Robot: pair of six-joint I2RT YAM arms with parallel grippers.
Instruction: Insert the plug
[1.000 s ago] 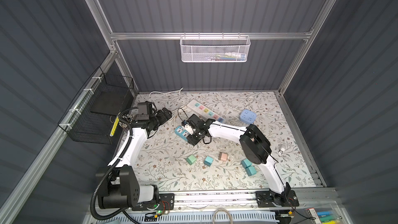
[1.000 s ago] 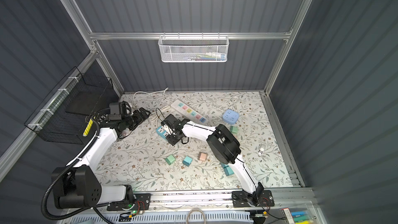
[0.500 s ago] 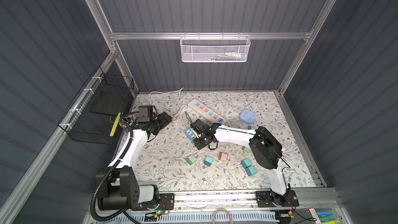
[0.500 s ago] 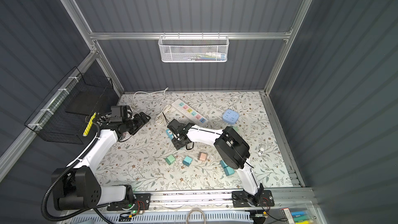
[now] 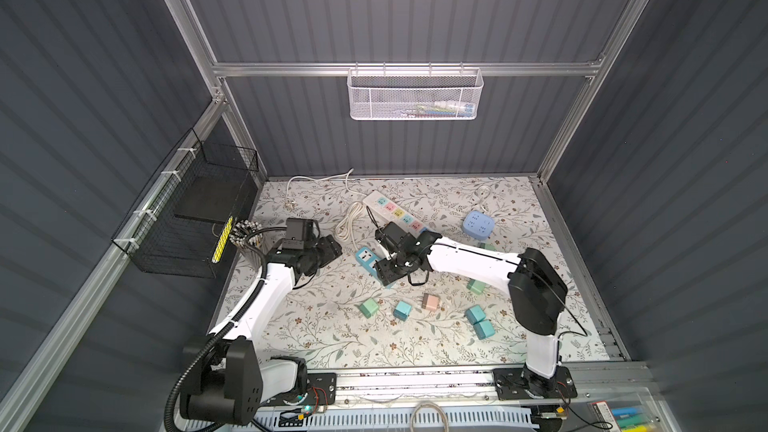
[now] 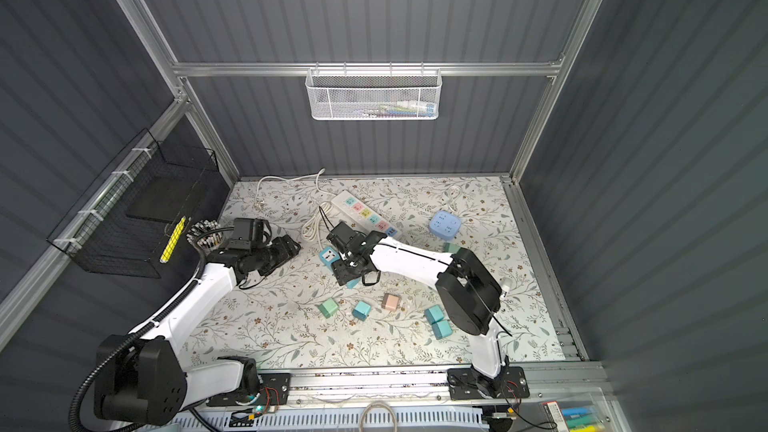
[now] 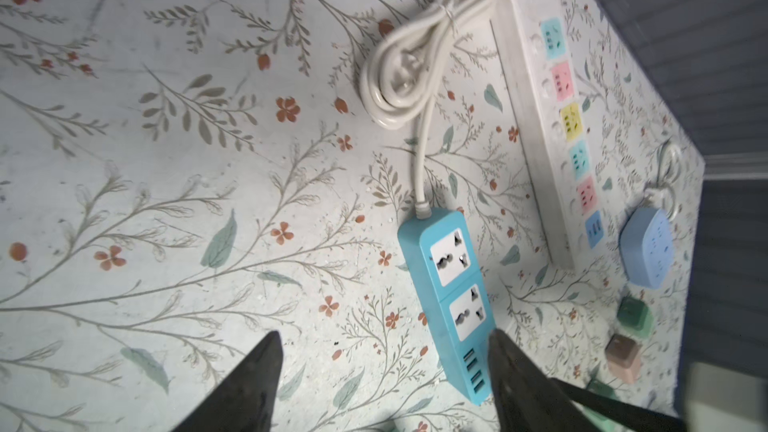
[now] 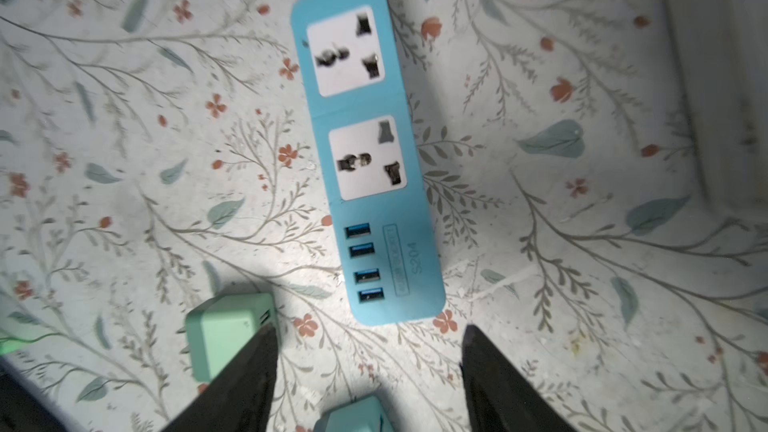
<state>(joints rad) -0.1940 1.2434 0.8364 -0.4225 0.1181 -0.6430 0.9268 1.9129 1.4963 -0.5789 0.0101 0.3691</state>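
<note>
A blue power strip with two white sockets and a row of USB ports lies flat on the flowered table. Both top views show only its far end; my right arm covers the near end. Above that near end hovers my right gripper, open and empty. A green plug cube lies beside one of its fingers, and a teal plug cube lies under the gap. My left gripper stands open and empty, left of the strip.
Green, teal and pink plug cubes lie in front of the strip, more at the right. Behind it lie a white strip with coloured sockets, a coiled white cord and a blue cube socket.
My right gripper has opened wider and moved forward along the blue strip, which now lies slightly further right. My left gripper has narrowed and shifted toward the strip.
</note>
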